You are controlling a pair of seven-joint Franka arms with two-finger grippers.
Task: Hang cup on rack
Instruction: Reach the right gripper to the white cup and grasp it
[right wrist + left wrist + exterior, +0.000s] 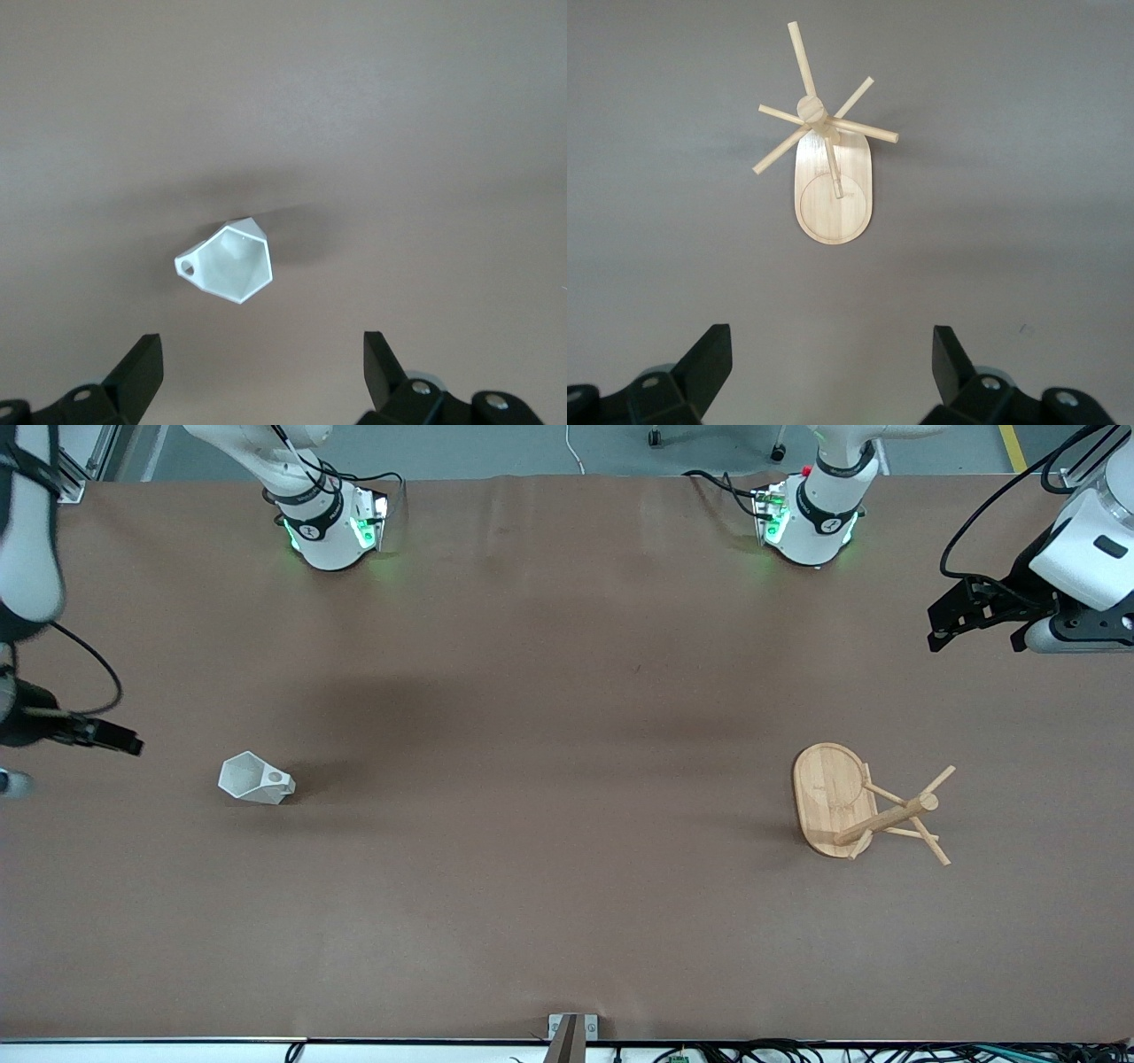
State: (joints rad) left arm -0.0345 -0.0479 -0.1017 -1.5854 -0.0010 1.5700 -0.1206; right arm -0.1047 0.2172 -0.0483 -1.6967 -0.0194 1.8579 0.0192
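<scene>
From the front, the small white faceted cup [255, 779] is sitting toward the right arm's end of the brown paper-covered table [549, 691], its holed tab handle pointing toward the light bamboo peg rack [864, 804], which is standing well apart toward the left arm's end with open room around both. In the left wrist view, the left gripper [831, 363] is hanging spread wide over bare table near the rack [831, 168], whose oval base is running lengthwise away from the fingers. In the right wrist view, the right gripper [262, 363] is hovering equally wide near the cup [232, 262], whose open hexagonal rim is facing the camera.

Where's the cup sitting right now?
The cup stands alone on the table toward the right arm's end, well apart from the rack. The open right gripper hangs above it.
</scene>
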